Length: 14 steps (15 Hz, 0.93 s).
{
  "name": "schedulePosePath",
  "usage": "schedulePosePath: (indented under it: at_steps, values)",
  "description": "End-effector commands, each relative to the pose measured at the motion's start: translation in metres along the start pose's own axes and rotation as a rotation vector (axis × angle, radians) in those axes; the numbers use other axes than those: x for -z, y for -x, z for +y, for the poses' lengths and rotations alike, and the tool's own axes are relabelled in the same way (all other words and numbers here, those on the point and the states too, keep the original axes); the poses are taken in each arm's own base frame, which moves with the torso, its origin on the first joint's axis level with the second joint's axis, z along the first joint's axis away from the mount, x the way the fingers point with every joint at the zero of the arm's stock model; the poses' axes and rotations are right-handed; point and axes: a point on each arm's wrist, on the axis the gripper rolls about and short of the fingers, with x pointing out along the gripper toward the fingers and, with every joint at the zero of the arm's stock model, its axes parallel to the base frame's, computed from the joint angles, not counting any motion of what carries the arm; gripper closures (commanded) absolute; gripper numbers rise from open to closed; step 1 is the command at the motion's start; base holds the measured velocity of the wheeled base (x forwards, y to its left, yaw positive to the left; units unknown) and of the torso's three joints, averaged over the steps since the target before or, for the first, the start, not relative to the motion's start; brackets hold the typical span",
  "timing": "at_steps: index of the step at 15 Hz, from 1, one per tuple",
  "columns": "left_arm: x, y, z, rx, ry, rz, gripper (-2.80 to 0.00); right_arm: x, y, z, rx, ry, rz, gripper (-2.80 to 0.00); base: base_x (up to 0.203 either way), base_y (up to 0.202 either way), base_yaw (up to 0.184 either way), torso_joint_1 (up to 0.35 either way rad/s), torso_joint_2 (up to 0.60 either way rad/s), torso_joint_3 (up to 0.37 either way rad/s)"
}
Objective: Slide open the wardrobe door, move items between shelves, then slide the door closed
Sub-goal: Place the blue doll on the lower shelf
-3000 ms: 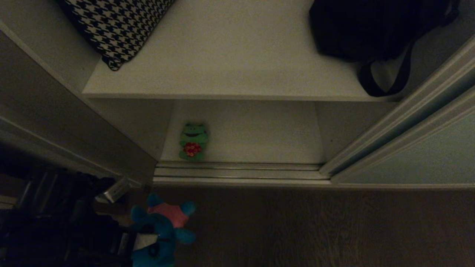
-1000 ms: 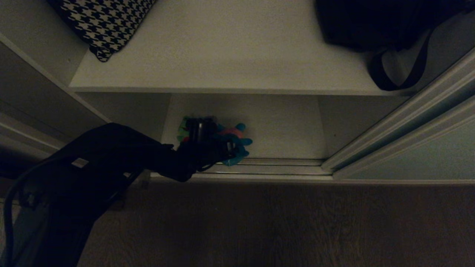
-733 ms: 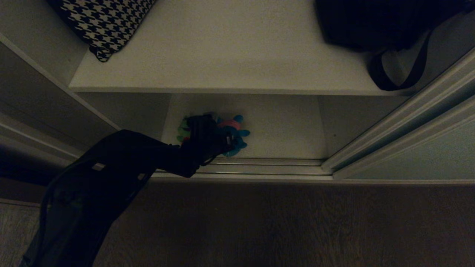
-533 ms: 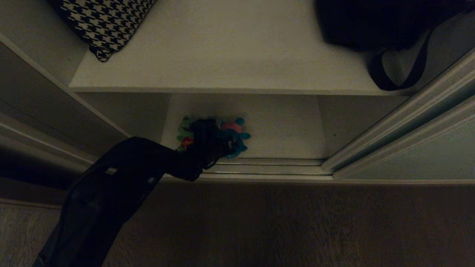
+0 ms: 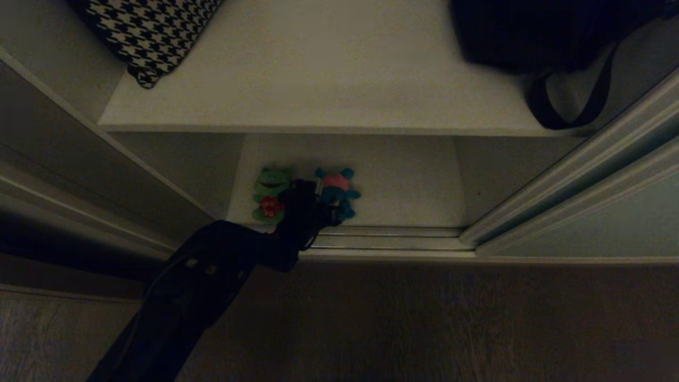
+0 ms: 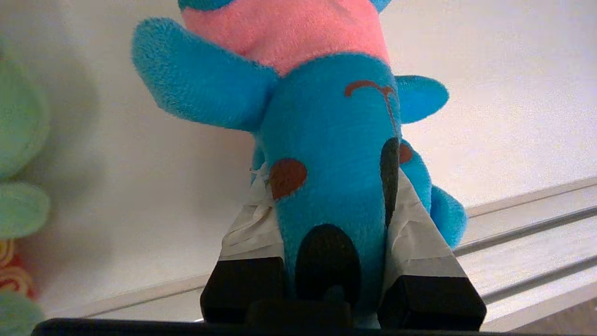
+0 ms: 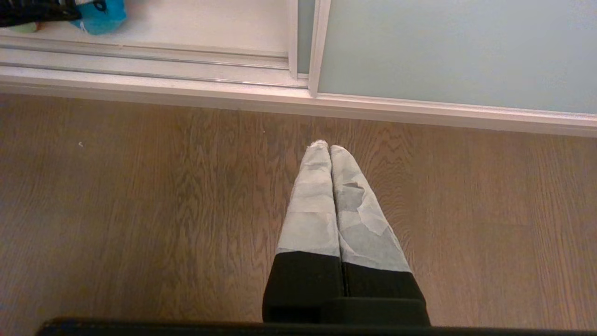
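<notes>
Low over the lower shelf (image 5: 403,180), left gripper (image 6: 333,186) reaching forward, jaws clamped on the blue plush toy (image 6: 326,140). Green frog (image 5: 269,193) just beside the jaws. No legible writing.

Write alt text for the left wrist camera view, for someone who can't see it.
Close up, the left gripper has its taped jaws clamped on the head of a blue plush toy with a pink belly, low over a white shelf. A green frog plush sits at the picture's edge, and silvery door rails run nearby.
</notes>
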Motion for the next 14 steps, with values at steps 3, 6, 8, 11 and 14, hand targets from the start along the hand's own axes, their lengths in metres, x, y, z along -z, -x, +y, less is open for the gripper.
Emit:
schedulePosePath:
  at_steps: [3, 6, 8, 11, 14]
  values:
    - [0.006, -0.001, 0.006, -0.006, 0.001, -0.001, 0.00, 0.000, 0.000, 0.000, 0.000, 0.000, -0.001, 0.00, 0.000, 0.000, 0.000, 0.000, 0.00, 0.000]
    - [0.005, -0.001, 0.013, -0.004, 0.010, -0.003, -2.80, 0.000, 0.000, 0.000, 0.000, 0.000, -0.001, 0.00, 0.000, 0.000, 0.000, 0.000, 0.00, 0.000]
    - [0.002, -0.001, 0.019, 0.009, 0.014, -0.011, -2.80, 0.000, 0.000, 0.000, 0.001, 0.000, -0.001, 0.00, 0.000, 0.000, 0.000, 0.000, 0.00, 0.000]
    - [-0.009, 0.001, 0.026, 0.004, 0.031, -0.030, -2.80, 0.000, 0.000, 0.000, 0.000, 0.000, 0.000, 0.00, 0.000, 0.000, 0.000, 0.000, 0.00, 0.000]
    - [-0.044, 0.006, 0.027, -0.002, 0.094, -0.085, -2.80, 0.000, 0.000, 0.000, 0.001, 0.000, 0.000, 0.00, 0.000, 0.000, 0.000, 0.000, 0.00, 0.000]
